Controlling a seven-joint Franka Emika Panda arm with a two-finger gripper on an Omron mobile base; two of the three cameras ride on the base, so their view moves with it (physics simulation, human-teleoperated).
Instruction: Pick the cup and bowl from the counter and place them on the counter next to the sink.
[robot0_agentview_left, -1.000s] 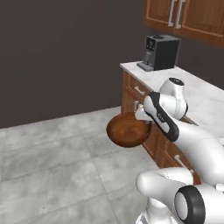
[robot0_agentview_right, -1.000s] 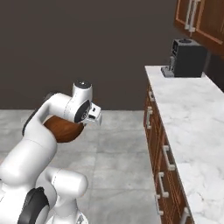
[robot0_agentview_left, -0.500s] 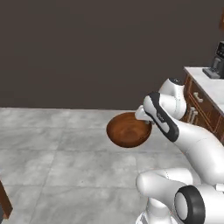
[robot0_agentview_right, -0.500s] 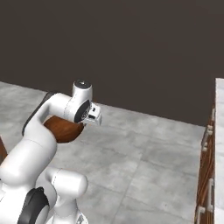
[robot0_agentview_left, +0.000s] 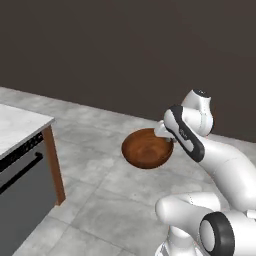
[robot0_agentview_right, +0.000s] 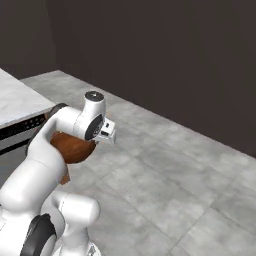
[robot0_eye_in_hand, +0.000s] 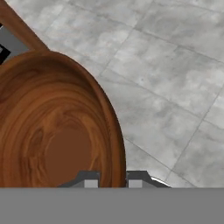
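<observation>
The two-finger gripper (robot0_eye_in_hand: 112, 180) pinches the rim of the round dark brown wooden bowl (robot0_agentview_left: 148, 148), carried level above the grey floor. The white marble counter (robot0_agentview_left: 15, 131) lies to the far left; no sink is visible.

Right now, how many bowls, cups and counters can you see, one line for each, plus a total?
Bowls: 1, the bowl held by the gripper.
Cups: 0.
Counters: 1, the counter.
Total: 2.
</observation>
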